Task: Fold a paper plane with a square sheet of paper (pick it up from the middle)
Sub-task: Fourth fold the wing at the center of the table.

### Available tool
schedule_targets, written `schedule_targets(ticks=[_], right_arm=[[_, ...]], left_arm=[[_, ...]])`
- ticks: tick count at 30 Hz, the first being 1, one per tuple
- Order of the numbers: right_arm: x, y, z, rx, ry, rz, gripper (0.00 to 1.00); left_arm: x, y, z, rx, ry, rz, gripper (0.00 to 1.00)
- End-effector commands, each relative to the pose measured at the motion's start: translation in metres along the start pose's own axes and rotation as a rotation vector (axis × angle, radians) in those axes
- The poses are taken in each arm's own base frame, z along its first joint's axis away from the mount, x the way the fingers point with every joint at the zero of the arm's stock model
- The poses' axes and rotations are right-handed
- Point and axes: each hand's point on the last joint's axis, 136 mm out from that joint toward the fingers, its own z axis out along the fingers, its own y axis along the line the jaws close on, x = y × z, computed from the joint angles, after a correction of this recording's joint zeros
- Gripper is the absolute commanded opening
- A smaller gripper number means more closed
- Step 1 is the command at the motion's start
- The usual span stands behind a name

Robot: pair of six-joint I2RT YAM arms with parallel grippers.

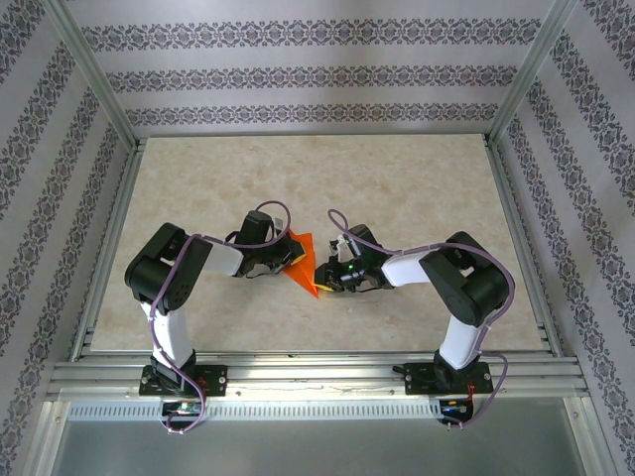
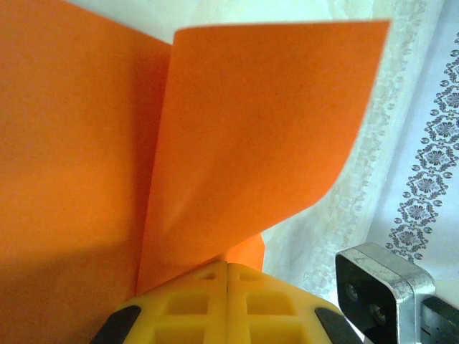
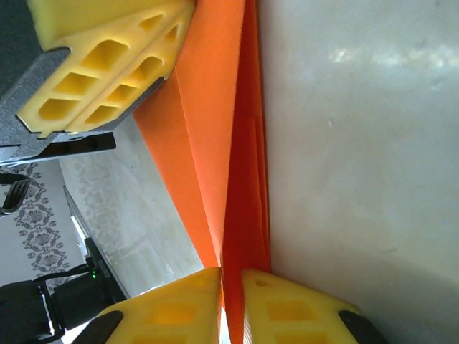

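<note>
The bright orange sheet of paper (image 1: 306,266) is folded into a pointed wedge and rests on the table between the two arms, point toward the near side. My left gripper (image 1: 284,260) is shut on its left edge. In the left wrist view, the yellow pads (image 2: 228,266) meet on the paper (image 2: 251,122), and one flap curls upward. My right gripper (image 1: 328,274) is slightly open around the right side. In the right wrist view, the jaws (image 3: 231,276) stand slightly open around several stacked layers of the paper (image 3: 240,143). The left gripper's yellow fingers (image 3: 107,64) show at the top left.
The beige table (image 1: 298,178) is ringed by aluminium rails (image 1: 317,372) and patterned walls (image 1: 317,79). Both arm bases stand at the near edge. Part of the right arm's dark metal body (image 2: 384,290) sits close beside my left gripper.
</note>
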Motion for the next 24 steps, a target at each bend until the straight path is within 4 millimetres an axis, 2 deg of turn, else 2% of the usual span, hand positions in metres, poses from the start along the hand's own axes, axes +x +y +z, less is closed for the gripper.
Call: schedule_targets(ticks=[1,6,11,19,24], right_arm=[[0.017,-0.001,-0.001,0.008,0.049,-0.006,0.15],[0.024,-0.013,-0.001,0.054,0.064,0.001,0.07],[0.033,-0.030,-0.003,0.103,0.068,0.017,0.10],[0.035,-0.017,-0.007,0.068,0.076,0.014,0.11],[0.040,-0.026,-0.003,0.087,0.095,0.030,0.09]], left_arm=[[0.014,0.048,0.005,-0.150,0.012,-0.077,0.01],[0.015,0.048,0.005,-0.149,0.013,-0.077,0.01],[0.015,0.049,0.005,-0.148,0.012,-0.078,0.01],[0.015,0.051,0.006,-0.148,0.010,-0.088,0.01],[0.016,0.052,0.006,-0.148,0.012,-0.088,0.01]])
